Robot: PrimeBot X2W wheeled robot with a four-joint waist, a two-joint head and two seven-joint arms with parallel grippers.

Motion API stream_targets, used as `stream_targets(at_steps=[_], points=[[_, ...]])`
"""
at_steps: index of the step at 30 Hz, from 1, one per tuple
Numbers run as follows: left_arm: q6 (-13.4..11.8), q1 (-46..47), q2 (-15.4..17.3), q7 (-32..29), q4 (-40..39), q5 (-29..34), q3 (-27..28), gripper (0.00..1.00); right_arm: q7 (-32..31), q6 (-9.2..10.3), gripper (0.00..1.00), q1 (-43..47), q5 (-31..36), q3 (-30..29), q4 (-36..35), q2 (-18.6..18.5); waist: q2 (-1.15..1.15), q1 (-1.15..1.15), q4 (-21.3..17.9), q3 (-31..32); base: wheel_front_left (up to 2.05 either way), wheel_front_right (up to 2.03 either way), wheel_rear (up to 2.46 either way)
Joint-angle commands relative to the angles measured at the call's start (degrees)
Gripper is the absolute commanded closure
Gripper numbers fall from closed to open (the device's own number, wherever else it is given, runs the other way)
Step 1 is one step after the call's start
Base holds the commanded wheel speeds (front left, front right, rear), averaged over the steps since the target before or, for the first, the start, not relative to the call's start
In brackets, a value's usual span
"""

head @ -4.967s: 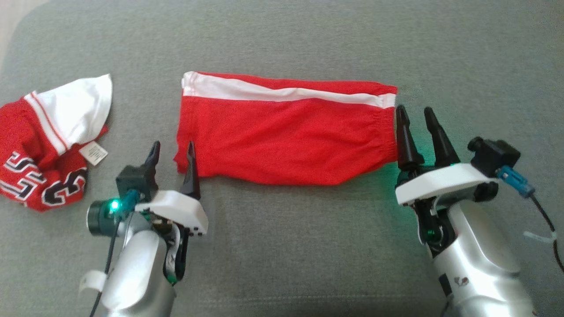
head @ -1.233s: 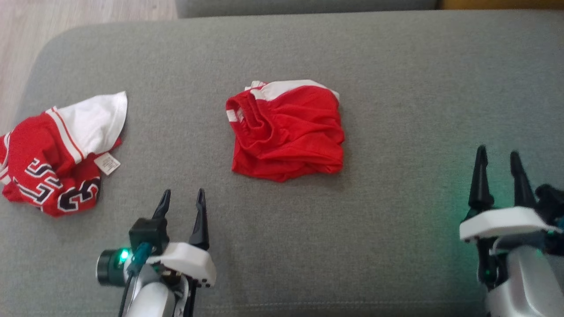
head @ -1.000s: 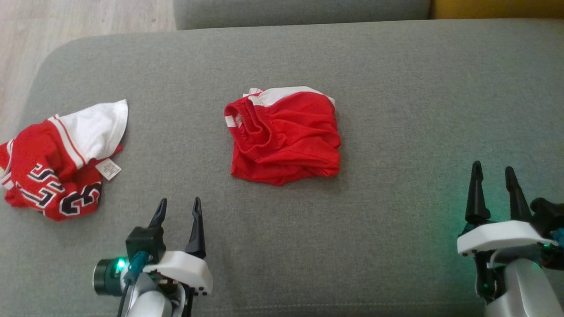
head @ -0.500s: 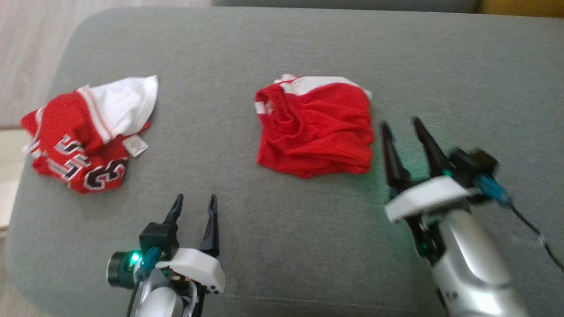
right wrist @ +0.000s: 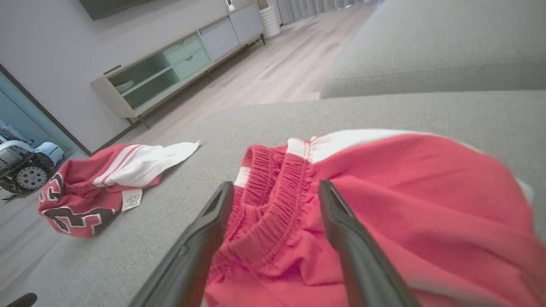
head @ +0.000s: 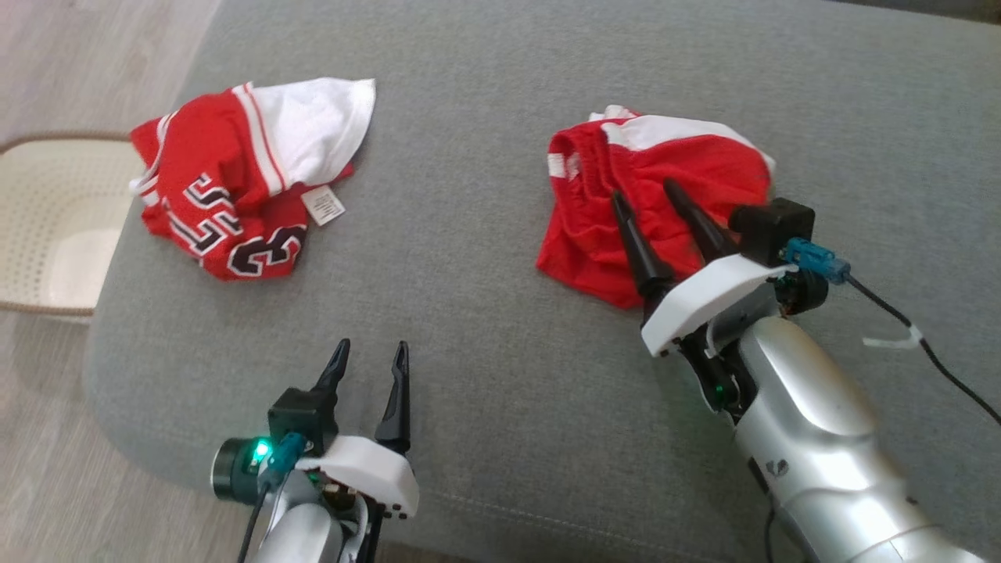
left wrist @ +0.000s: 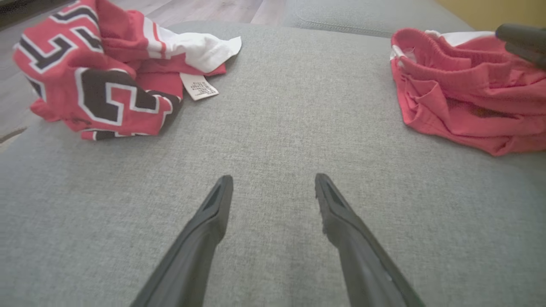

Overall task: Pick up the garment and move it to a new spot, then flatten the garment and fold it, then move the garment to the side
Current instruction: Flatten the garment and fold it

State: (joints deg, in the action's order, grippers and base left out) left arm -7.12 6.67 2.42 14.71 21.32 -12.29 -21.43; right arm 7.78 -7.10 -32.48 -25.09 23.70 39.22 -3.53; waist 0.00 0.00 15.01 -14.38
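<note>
A grey sofa (head: 500, 367) stands on pale wood floor (right wrist: 273, 72), a low sideboard (right wrist: 170, 68) against the wall (right wrist: 42, 34).

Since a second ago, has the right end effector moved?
Yes. The right end effector went left and forward, from clear of the folded red shorts to open over them.

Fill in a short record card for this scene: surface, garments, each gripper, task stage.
Surface: grey sofa
Task garment: red shorts, folded in a bundle
Other garment: red and white jersey, crumpled, left of the shorts
Left gripper: open, over bare sofa, holding nothing
Right gripper: open, fingers either side of the waistband; contact unclear
Beside sofa: cream basket on the floor
Stage: shorts folded, not gripped
</note>
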Motion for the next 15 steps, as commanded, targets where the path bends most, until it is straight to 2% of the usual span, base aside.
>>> stream_targets(at_steps=[1,3,10,13,14,15], points=[[-0.34,2.13,0.46,0.29,-1.54,-0.29,1.60,0.00,-0.18,-0.39,0.00,-2.04,-0.83,1.35,-0.79,0.65,0.00,0.00,0.60,-0.47,0.00,0.00,0.00],[-0.40,2.22,0.46,0.29,-1.62,-0.43,1.35,0.00,-0.56,-0.39,0.00,-2.74,-2.04,2.17,0.38,0.65,0.00,0.00,0.91,-0.69,0.00,0.00,0.00],[-0.62,2.45,0.46,0.29,-1.77,-0.95,0.90,0.00,-0.86,-0.39,0.20,-4.03,-3.19,3.87,4.15,0.65,0.00,0.00,0.94,-0.79,0.00,0.00,0.00],[-0.59,2.50,0.45,0.29,-1.70,-1.07,0.71,0.00,-1.62,-0.39,0.45,-4.19,-3.94,4.87,5.25,0.65,0.00,0.00,0.88,-0.75,0.00,0.00,0.00],[-0.59,2.50,0.45,0.29,-1.70,-1.07,0.71,0.00,-1.62,-0.39,0.45,-4.19,-3.94,4.87,5.25,0.65,0.00,0.00,0.88,-0.75,0.00,0.00,0.00],[-0.57,2.57,0.45,0.29,-1.68,-1.12,0.62,0.00,-1.77,-0.39,0.52,-4.29,-4.16,5.10,5.50,0.65,0.00,0.00,0.92,-0.77,0.00,0.00,0.00]])
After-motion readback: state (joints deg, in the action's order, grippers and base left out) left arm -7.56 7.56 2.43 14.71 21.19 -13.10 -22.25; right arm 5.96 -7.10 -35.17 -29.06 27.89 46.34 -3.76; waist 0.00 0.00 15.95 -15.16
